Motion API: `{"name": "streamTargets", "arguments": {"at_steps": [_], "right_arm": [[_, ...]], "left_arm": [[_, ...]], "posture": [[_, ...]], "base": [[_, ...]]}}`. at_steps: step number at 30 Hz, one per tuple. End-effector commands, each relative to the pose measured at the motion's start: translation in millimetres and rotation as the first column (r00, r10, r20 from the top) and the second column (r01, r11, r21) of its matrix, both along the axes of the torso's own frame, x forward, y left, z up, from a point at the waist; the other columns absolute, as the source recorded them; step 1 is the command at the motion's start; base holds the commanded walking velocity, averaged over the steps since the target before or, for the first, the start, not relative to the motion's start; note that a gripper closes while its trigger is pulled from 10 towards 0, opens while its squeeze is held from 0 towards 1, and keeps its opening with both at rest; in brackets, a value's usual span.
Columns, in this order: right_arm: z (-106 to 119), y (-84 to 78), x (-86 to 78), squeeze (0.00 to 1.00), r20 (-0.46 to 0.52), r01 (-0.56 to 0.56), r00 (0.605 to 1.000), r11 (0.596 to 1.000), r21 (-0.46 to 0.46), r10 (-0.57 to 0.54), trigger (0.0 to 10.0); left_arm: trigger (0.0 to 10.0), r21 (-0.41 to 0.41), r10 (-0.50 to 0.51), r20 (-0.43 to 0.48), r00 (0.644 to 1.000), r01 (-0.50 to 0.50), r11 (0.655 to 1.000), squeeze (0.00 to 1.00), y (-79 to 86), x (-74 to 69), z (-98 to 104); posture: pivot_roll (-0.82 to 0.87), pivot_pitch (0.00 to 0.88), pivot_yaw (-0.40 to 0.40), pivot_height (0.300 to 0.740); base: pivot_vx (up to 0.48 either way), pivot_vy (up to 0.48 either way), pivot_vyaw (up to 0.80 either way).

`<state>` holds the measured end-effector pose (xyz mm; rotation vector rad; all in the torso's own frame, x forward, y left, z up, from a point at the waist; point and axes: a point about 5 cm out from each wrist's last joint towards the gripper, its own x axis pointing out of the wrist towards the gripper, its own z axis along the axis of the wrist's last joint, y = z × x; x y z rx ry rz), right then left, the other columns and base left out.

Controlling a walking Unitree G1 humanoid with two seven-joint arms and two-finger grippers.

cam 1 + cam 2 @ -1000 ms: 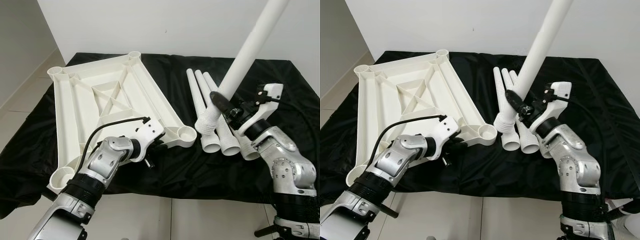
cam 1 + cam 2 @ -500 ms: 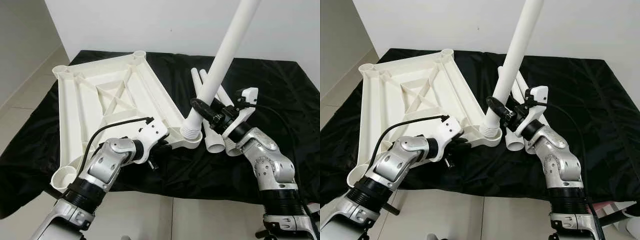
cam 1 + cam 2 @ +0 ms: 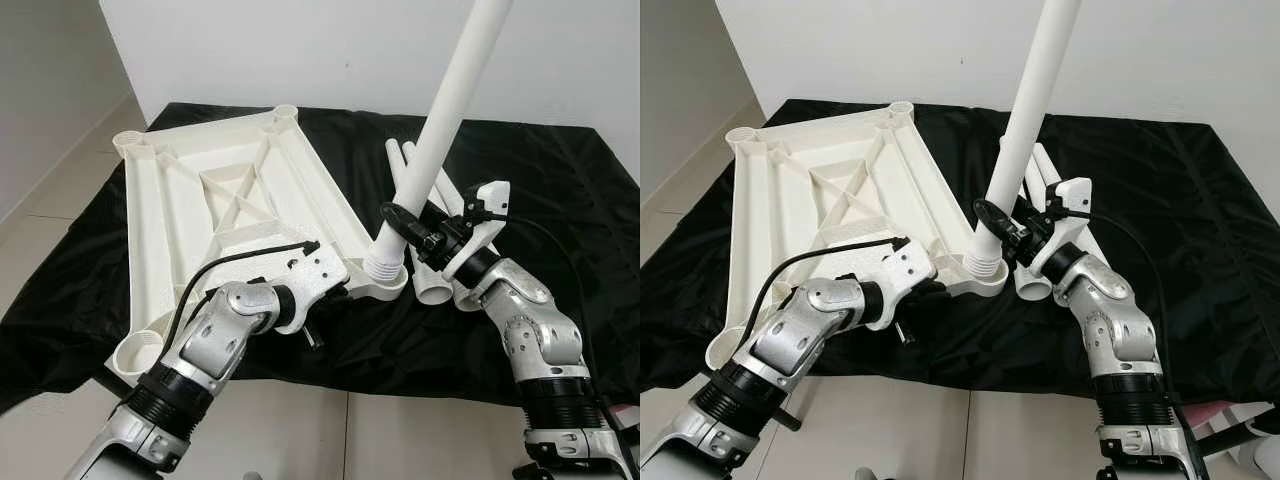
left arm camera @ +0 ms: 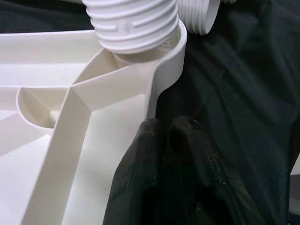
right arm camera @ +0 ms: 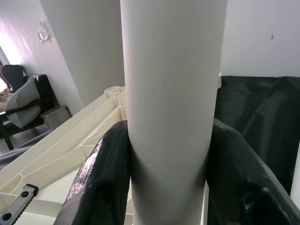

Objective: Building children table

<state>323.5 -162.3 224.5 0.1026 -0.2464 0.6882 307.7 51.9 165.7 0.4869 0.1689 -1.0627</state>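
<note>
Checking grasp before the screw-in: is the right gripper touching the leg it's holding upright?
Touching. The right wrist view shows the right gripper with both black fingers pressed flush against the white leg, no gap either side.

Right claw (image 3: 404, 222) clamped, arm bent upward; left claw (image 3: 322, 300) reaches forward, low.

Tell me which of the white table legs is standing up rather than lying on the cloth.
The leg clamped in the right gripper: it stands tilted, its threaded end at the tabletop's near corner socket. The other legs lie flat.
</note>
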Motion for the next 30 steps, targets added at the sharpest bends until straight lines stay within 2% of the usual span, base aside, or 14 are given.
{"name": "streamTargets", "arguments": {"at_steps": [1, 10, 14, 15, 16, 17, 19, 20, 24, 25, 30], "right_arm": [[1.4, -2.6, -2.4, 0.0, 0.026, 0.003, 1.0, 1.0, -0.01, -0.002, 10.0], [2.6, -5.1, -2.4, 0.0, 0.043, 0.018, 0.999, 1.0, -0.004, -0.018, 10.0], [6.0, -6.0, -3.9, 0.0, 0.055, 0.021, 0.998, 1.0, 0.002, -0.021, 10.0], [6.7, -6.3, -4.3, 0.0, 0.059, 0.022, 0.998, 1.0, 0.001, -0.022, 10.0], [7.0, -6.5, -4.4, 0.0, 0.061, 0.022, 0.998, 1.0, 0.0, -0.022, 10.0], [7.4, -7.2, -4.5, 0.0, 0.061, 0.023, 0.998, 1.0, 0.001, -0.023, 10.0], [7.9, -8.2, -4.7, 0.0, 0.063, 0.024, 0.998, 1.0, 0.001, -0.024, 10.0], [8.3, -9.7, -5.1, 0.0, 0.066, 0.026, 0.997, 1.0, 0.003, -0.026, 10.0], [8.5, -10.6, -5.3, 0.0, 0.068, 0.03, 0.997, 1.0, 0.003, -0.03, 10.0], [8.8, -11.0, -5.2, 0.0, 0.068, 0.032, 0.997, 0.999, 0.01, -0.033, 10.0], [8.4, -13.4, -5.8, 0.0, 0.064, 0.044, 0.997, 0.999, 0.022, -0.046, 10.0]], "left_arm": [[10.0, 0.033, 0.003, -0.03, 1.0, -0.002, 0.999, 0.0, 2.4, -3.2, -9.5], [10.0, 0.041, 0.031, -0.049, 0.998, -0.029, 0.999, 0.0, 0.4, -0.3, -12.2], [10.0, 0.019, 0.048, -0.049, 0.998, -0.047, 0.999, 0.0, -0.2, 4.6, -4.9], [10.0, 0.015, 0.041, -0.041, 0.998, -0.041, 0.999, 0.75, -0.3, 5.4, -1.9], [10.0, 0.014, 0.035, -0.035, 0.999, -0.035, 0.999, 0.75, -0.3, 5.6, -0.2], [10.0, 0.003, 0.024, -0.033, 0.999, -0.024, 1.0, 1.0, 0.2, 5.9, 3.7], [10.0, -0.01, 0.011, -0.029, 1.0, -0.012, 1.0, 1.0, 1.2, 6.2, 9.0], [10.0, -0.042, -0.011, -0.023, 1.0, 0.01, 0.999, 1.0, 1.9, 6.9, 18.2], [10.0, -0.048, -0.005, -0.019, 1.0, 0.004, 0.999, 1.0, 2.2, 8.7, 21.0], [10.0, -0.031, 0.008, -0.01, 1.0, -0.008, 0.999, 0.0, 2.2, 10.6, 18.9], [10.0, -0.03, -0.01, -0.009, 1.0, 0.01, 0.999, 0.0, -1.0, 9.0, 18.2]], "posture": [[-0.12, 0.113, 0.056, 0.74], [-0.12, 0.113, 0.063, 0.74], [-0.13, 0.116, 0.07, 0.74], [-0.13, 0.117, 0.071, 0.74], [-0.13, 0.117, 0.071, 0.74], [-0.13, 0.117, 0.071, 0.74], [-0.13, 0.117, 0.073, 0.74], [-0.13, 0.117, 0.074, 0.74], [-0.13, 0.116, 0.075, 0.74], [-0.13, 0.116, 0.075, 0.74], [-0.13, 0.116, 0.077, 0.74]], "base": [[0.0, 0.0, 0.0], [0.0, 0.0, 0.0], [0.0, 0.0, 0.0], [0.0, 0.0, 0.0], [0.0, 0.0, 0.0], [0.0, 0.0, 0.0], [0.0, 0.0, 0.0], [0.0, 0.0, 0.0], [0.0, 0.0, 0.0], [0.0, 0.0, 0.0], [0.0, 0.0, 0.0]]}}
